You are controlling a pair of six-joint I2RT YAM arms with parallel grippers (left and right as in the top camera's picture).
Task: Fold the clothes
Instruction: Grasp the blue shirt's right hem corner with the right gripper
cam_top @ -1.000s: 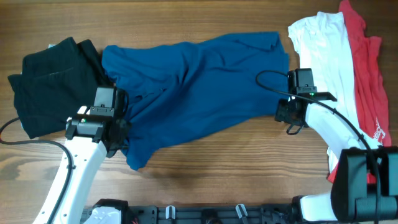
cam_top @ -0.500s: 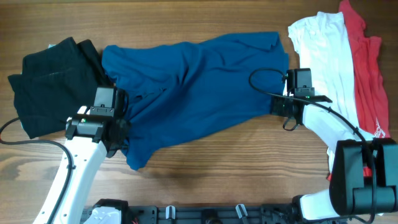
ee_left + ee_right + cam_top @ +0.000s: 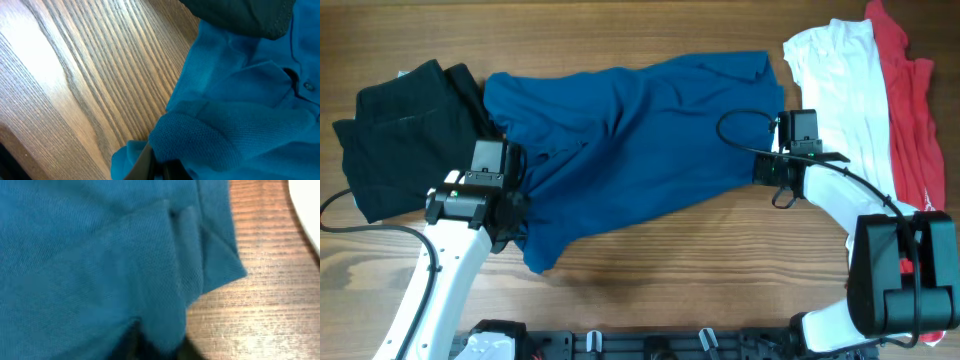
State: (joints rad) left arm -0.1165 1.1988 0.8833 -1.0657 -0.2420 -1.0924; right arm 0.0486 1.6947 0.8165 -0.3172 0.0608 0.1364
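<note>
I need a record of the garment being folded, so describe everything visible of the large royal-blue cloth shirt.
The large royal-blue cloth shirt is soft, fine-knit fabric, lying rumpled and creased across the middle of the wooden table, not yet folded. A button placket shows near its left end, where it meets the black garment. The left gripper is shut on a bunched edge there; the right gripper pinches its right-hand hem.
</note>
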